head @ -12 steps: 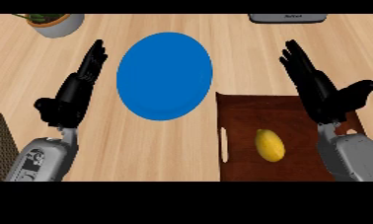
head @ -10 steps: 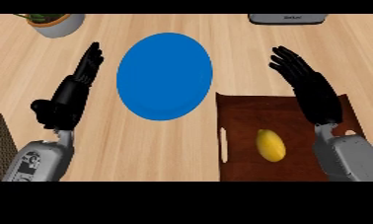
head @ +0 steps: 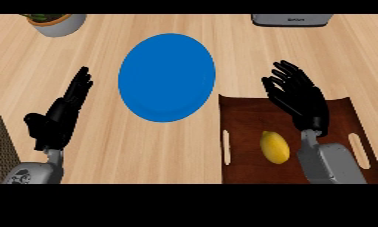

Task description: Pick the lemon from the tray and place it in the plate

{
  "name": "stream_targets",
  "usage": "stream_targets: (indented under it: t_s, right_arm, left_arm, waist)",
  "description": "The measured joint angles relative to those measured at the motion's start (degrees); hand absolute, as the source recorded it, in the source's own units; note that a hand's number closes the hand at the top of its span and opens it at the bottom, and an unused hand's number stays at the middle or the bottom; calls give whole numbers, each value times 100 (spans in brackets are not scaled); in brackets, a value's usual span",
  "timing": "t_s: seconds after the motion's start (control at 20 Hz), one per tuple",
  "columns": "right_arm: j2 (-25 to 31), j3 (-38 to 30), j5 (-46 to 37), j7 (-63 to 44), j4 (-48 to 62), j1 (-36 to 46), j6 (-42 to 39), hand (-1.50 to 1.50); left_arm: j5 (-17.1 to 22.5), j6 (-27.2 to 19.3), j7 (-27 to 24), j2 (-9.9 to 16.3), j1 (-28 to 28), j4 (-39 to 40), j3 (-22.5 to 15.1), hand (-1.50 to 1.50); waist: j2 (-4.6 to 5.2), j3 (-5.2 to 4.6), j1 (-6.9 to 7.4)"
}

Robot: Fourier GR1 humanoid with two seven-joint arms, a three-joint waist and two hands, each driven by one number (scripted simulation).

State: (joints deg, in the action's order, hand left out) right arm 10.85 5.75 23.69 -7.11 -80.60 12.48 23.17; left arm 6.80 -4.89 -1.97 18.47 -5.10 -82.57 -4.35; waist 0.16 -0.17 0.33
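Lying on tray: one lemon (head: pixel 275 147), yellow, on its side in the near middle of the tray, untouched by either hand.
Tray: one brown tray (head: pixel 244 116) at the counter's near right, with pale handle slots on its left and right sides; its far left corner sits just beside the plate's rim.
Right hand: one black hand (head: pixel 299 96) above the tray's far part, just beyond and right of the lemon, fingers straight and spread, holding nothing.
Plate: one round blue plate (head: pixel 167 76) in the middle of the counter, left of the tray, with nothing on it.
Left hand: one black hand (head: pixel 59 116) at the near left, well apart from the plate, fingers straight, resting open.
Counter: one light wooden top (head: pixel 96 51).
Far edge: one grey pot with greenery (head: pixel 55 22) at the left corner; one grey appliance (head: pixel 290 19) at the right.
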Motion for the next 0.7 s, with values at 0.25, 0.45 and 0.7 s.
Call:
stream_targets:
  t_s: [0.25, 0.45, 0.7]
  right_arm:
    - [-458, 437, -519, 238, -987, -916, 817, -150]
    - [-292, 781, -1098, 9, -1694, -1596, 1308, -150]
    - [373, 876, -1488, -781, -2354, -2161, 1368, -150]
  left_arm:
    - [78, 244, -349, 1, 192, 332, 161, 0]
    - [59, 277, -430, -56, 170, 472, 246, 0]
    - [-18, 327, -586, -115, 298, 475, 263, 0]
  waist:
    - [-23, 8, -67]
    - [-28, 10, -83]
    - [-30, 10, -70]
